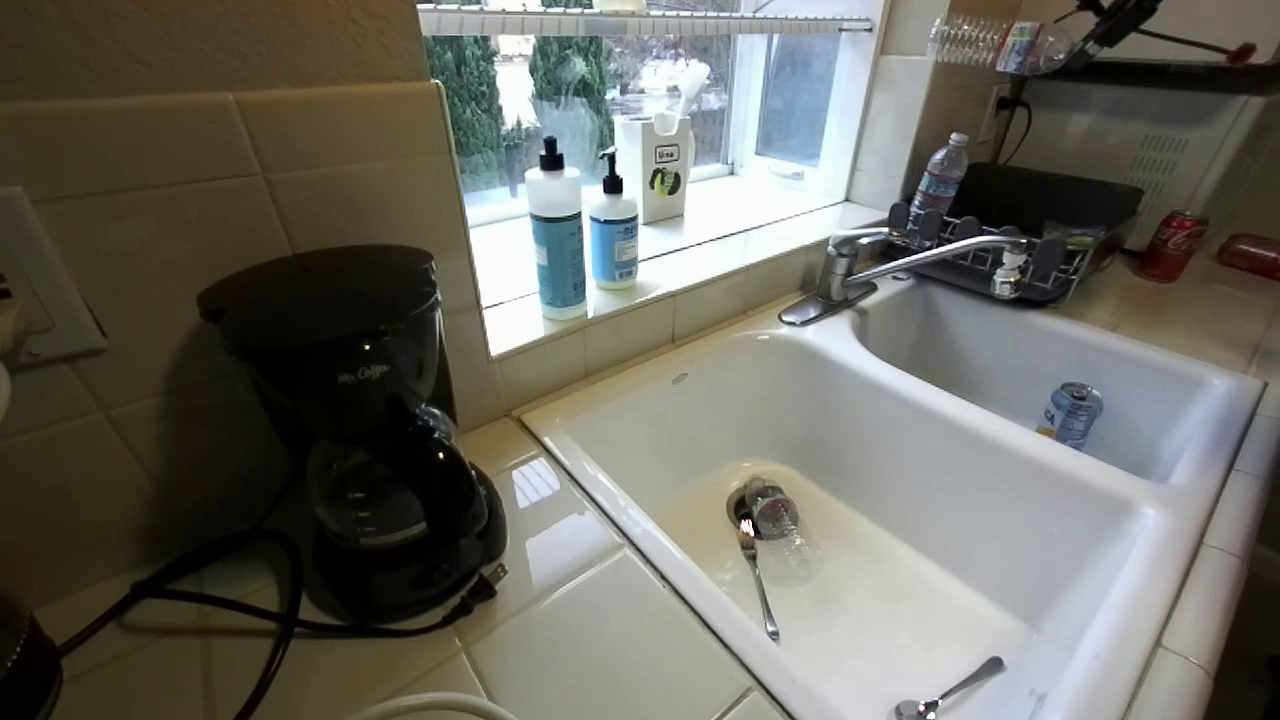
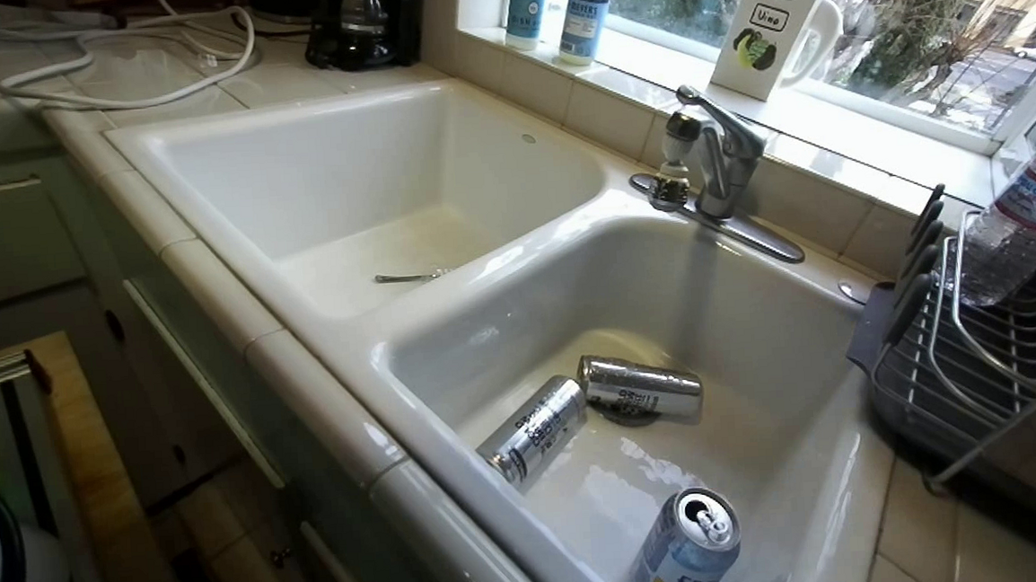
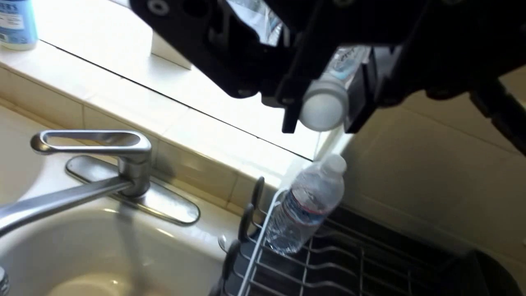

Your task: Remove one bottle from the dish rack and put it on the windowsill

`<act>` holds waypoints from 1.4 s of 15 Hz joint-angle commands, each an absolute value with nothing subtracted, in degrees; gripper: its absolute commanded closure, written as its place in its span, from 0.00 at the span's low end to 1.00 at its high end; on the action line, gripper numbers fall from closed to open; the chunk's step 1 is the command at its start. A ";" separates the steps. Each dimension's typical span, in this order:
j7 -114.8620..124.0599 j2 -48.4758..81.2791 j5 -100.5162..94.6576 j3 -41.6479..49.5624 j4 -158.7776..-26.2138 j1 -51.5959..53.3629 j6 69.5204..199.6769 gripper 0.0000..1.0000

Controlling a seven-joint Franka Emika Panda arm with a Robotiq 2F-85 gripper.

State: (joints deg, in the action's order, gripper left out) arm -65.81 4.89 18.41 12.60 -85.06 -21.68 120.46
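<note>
Bottle [image 1: 1000,46] held by the neck, not yet on the sill [image 1: 720,255]

The bottle is up in the air, higher than the rack [image 3: 306,273], lying almost flat with its base pointing away from the gripper [image 3: 323,117]. The fingers pinch it beside the cap, one to each side. I'd guess the neck suits them: narrow and stiff, where the thin body might crush. The lift out looks done; the setting down is not, and the bottle will probably need turning upright first. Its label is too blurred to read from here.

A second bottle [image 3: 306,205] leans inside the rack by the dark prongs, presumably there to drain. Its blue and red label escapes me too.

On the sill, handy for the sink [image 2: 498,265], are two soap bottles [image 2: 584,12], marked "Meyer's" as best I can read. Farther along it, a white jug [image 2: 750,38] carries a short boxed word I can't settle, over a picture of green fruit. The coffee maker [image 1: 370,400] says "Mr. Coffee", the red can [image 1: 1172,245] near the rack wears Coca-Cola script, and in the sink a can [image 2: 679,565] shows "FRE".
</note>
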 commanded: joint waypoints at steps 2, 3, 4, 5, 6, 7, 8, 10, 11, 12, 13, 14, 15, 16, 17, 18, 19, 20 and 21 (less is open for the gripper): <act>-72.88 4.22 22.48 10.26 -85.05 -17.59 117.52 0.92; -73.91 4.38 23.74 9.99 -85.40 -17.19 116.96 0.92; -74.79 4.67 25.39 9.79 -85.59 -16.93 116.06 0.92; -74.93 4.92 26.24 9.71 -85.44 -16.70 114.83 0.92; -73.99 5.74 26.15 9.70 -85.05 -16.50 113.68 0.92; -72.81 6.93 26.79 9.72 -84.79 -16.47 113.38 0.92; -72.15 7.91 27.58 9.74 -84.47 -16.62 112.43 0.92; -72.30 7.26 26.30 9.59 -84.68 -16.48 113.54 0.92; -72.30 7.92 26.43 9.49 -84.65 -16.60 113.52 0.68; -72.30 8.18 26.41 9.45 -84.52 -16.64 113.54 0.68; -72.30 8.15 26.41 9.46 -84.41 -16.64 113.53 0.68; -72.30 7.99 26.41 9.49 -84.31 -16.62 113.53 0.68; -72.30 7.86 26.41 9.51 -84.22 -16.60 113.52 0.68; -72.30 7.82 26.41 9.52 -84.12 -16.60 113.52 0.68; -72.30 7.81 26.41 9.52 -84.08 -16.60 113.52 0.92; -68.83 8.93 25.21 9.50 -82.68 -16.12 112.75 0.92; -61.42 10.73 21.82 9.72 -80.66 -15.24 112.28 0.92; -57.66 12.07 20.45 9.55 -79.11 -14.87 112.04 0.92; -53.47 13.92 19.57 9.24 -76.87 -14.60 110.64 0.92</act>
State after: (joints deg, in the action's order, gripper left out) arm -64.43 8.90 23.39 9.38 -83.23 -16.02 113.69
